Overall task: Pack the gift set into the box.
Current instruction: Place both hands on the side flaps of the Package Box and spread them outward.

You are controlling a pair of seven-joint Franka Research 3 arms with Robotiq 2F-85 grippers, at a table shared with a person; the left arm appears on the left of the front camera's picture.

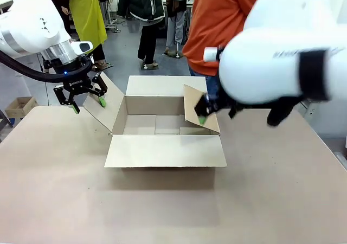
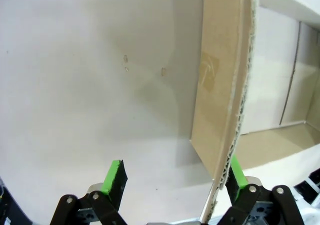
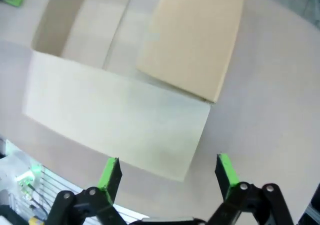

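The left gripper [image 1: 88,106] is released, its fingers spread wide and holding nothing. In the left wrist view the free edge of the box's left flap [image 1: 103,111] stands between the fingers, just beside one green pad [image 2: 235,172]; I cannot tell if they touch. The right gripper [image 3: 167,161] is also spread with nothing between its fingers. In the front view it is at the right flap [image 1: 191,100], which leans inward over the opening.

The box [image 1: 162,106] stands in the middle of the tabletop [image 1: 162,211]. Its front flap [image 1: 165,151] lies flat toward the robot, and bare cardboard shows on its floor. A person in an orange top [image 1: 222,21] stands behind it.

I judge that the box is light, so it will probably slide on the tabletop if a flap is pushed hard from one side. The corrugated board seems stiff, but each flap bends easily at its crease. The best place to take hold looks to be the free edge of a flap, pinched across its thickness, with the other gripper steadying the opposite side.
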